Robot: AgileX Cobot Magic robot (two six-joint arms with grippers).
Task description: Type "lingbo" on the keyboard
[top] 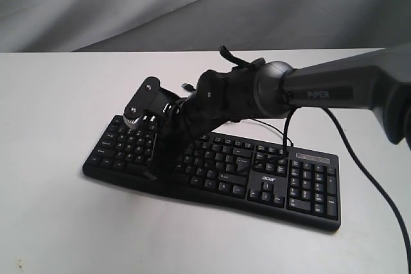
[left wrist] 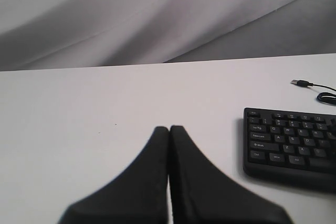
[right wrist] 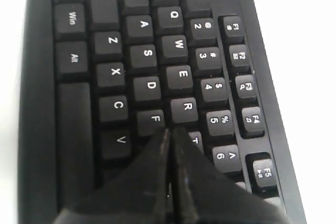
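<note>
We see the wide black plastic keyboard with white legends lying slightly askew on the white desk. Over its letter keys the right jaws are pressed together, tips by F, R and T. The left jaws, likewise closed, hover over the desk, apart from the keyboard's Ctrl end.

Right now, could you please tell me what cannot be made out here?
Right wrist view: the shut right jaws cover the keys past F and T on the keyboard; whether they touch one is hidden.
Exterior view: the right arm hides the keyboard's middle keys; legends are too small.
Left wrist view: the frame edge cuts off most of the keyboard and its USB cable.
</note>
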